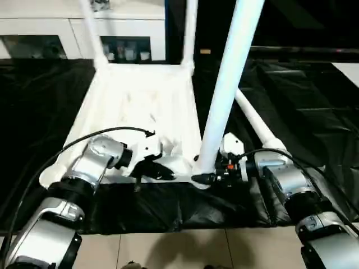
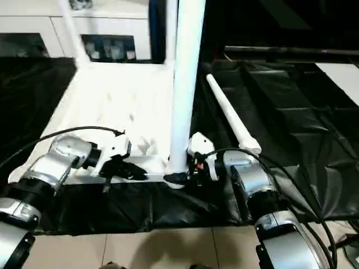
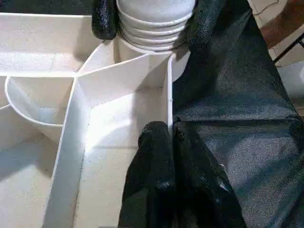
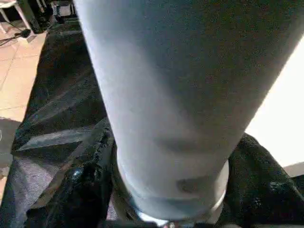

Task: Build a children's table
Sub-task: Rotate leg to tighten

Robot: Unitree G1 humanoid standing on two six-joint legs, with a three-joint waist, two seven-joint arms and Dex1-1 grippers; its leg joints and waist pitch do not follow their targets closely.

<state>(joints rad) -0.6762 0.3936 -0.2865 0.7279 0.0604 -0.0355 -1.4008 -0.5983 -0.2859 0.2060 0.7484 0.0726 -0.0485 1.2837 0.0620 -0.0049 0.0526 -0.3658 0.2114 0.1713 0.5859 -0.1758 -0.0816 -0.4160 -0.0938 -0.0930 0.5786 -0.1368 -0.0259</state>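
Note:
The white tabletop [image 1: 140, 101] lies underside up on a black cloth. Two white legs [image 1: 92, 33] [image 1: 189, 33] stand in its far corner sockets. A third leg [image 1: 227, 84] stands roughly upright with its ribbed end [image 3: 152, 23] in the near right corner socket. My right gripper [image 1: 205, 178] is shut on the base of this leg, one black finger on each side. My left gripper [image 3: 171, 137] is shut on the tabletop's thin near rim, just left of that socket. A fourth leg [image 1: 255, 123] lies loose on the cloth, right of the tabletop.
The black cloth [image 1: 303, 101] covers the work table around the tabletop, and tiled floor [image 1: 168, 246] shows at its near edge. A white cabinet [image 1: 73, 33] with glass doors stands behind the tabletop. A black cable arcs over my left forearm [image 1: 84, 168].

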